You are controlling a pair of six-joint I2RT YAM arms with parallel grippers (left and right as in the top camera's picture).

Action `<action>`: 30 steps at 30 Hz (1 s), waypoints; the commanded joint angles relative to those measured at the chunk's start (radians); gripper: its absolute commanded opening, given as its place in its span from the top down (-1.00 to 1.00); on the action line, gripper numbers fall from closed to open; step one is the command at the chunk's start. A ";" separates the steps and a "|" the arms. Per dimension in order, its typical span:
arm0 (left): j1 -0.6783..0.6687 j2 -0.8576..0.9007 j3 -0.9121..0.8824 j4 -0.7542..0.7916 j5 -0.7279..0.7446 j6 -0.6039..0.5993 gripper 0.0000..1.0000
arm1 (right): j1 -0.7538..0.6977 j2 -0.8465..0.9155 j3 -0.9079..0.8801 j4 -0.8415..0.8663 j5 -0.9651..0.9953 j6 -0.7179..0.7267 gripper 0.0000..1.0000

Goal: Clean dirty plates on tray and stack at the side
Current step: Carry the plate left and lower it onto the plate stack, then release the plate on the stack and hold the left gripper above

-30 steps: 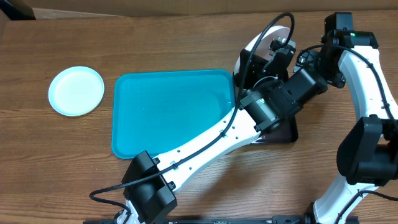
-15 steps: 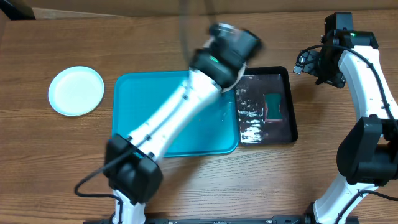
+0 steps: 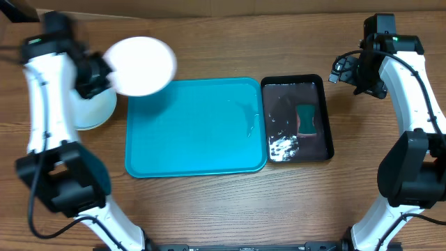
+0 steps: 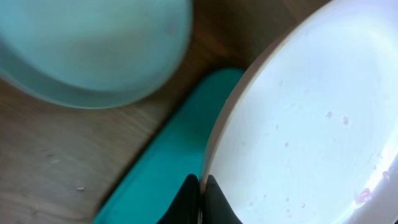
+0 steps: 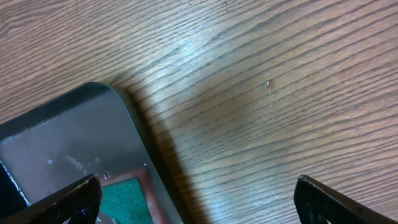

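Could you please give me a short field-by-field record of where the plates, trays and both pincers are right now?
left pincer: shut on the rim of the white plate
white plate: held up over the far left corner of the tray; faint pink specks on its face
pale blue plate: on the table left of the tray, partly hidden by the left arm
tray: no plates on it
black tray: right of the tray, holding a green sponge and foam
right pincer: open, above bare table by the black tray's corner
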 commanded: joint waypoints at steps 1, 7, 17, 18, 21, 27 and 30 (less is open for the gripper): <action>0.144 -0.012 0.021 -0.013 0.023 0.016 0.92 | 0.000 -0.008 0.005 0.006 -0.005 0.004 -1.00; 0.223 -0.008 0.015 -0.010 -0.160 0.005 0.92 | 0.000 -0.008 0.005 0.006 -0.005 0.004 -1.00; 0.224 -0.006 -0.095 0.159 -0.334 -0.067 0.92 | 0.000 -0.008 0.005 0.006 -0.005 0.004 -1.00; 0.224 -0.006 -0.110 0.177 -0.334 -0.067 0.91 | 0.000 -0.008 0.005 0.006 -0.005 0.004 -1.00; 0.224 -0.005 -0.156 0.230 -0.333 -0.068 0.92 | 0.000 -0.008 0.005 0.006 -0.005 0.004 -1.00; 0.224 -0.005 -0.251 0.354 -0.335 -0.066 0.24 | 0.000 -0.008 0.005 0.006 -0.005 0.004 -1.00; 0.224 -0.005 -0.253 0.380 -0.297 -0.031 -1.00 | 0.000 -0.008 0.005 0.006 -0.005 0.004 -1.00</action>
